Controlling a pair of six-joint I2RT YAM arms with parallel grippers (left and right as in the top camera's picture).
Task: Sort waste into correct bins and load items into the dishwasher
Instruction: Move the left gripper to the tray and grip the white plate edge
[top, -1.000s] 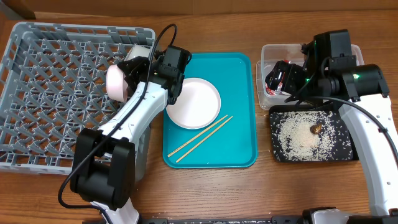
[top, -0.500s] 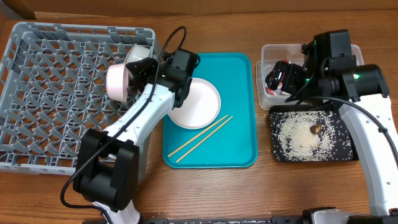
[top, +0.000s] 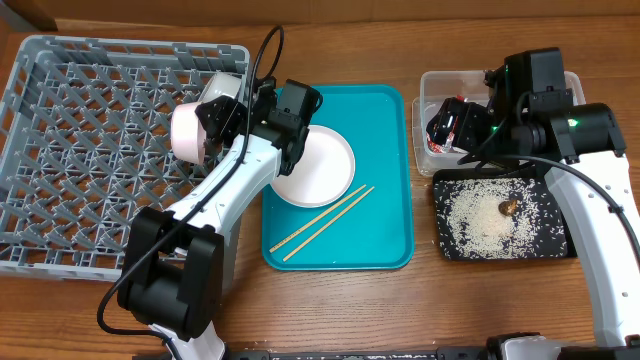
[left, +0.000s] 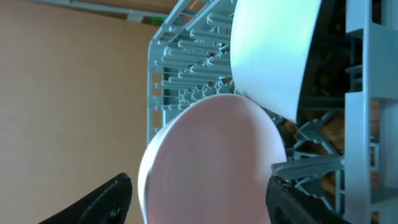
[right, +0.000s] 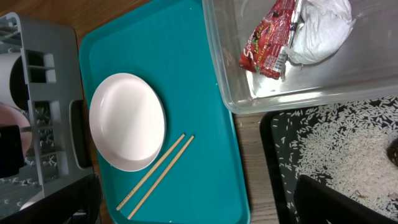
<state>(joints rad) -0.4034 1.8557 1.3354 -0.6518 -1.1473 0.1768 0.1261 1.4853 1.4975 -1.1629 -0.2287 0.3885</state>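
Showing the waste apparently sorted and the loading partly done.

The rack (top: 80, 150), at 9 o'clock on the table, carries one white dish (top: 224, 85) in its 1 o'clock corner; whether it is a bowl or a cup cannot be told. The teal tray (top: 385, 180) at centre bears the plate (top: 318, 165) and, just beside it at 5 o'clock, the chopsticks (top: 320, 224); both remain to be loaded.

The black tray (top: 560, 235) at 4 o'clock holds the rice (top: 475, 220) and the brown bit (top: 507, 207). The tub (top: 428, 100) at 2 o'clock holds the wrapper (right: 268, 38) and the tissue (right: 320, 31).

The left gripper (left: 196, 186), fingers part open, appears to grip a bowl (top: 185, 132) over the rack's 2 o'clock edge. The right gripper (right: 198, 186) hangs above the tub, jaws wide and empty.

The rack wall and the white dish crowd the bowl. Free pegs lie toward 9 o'clock.
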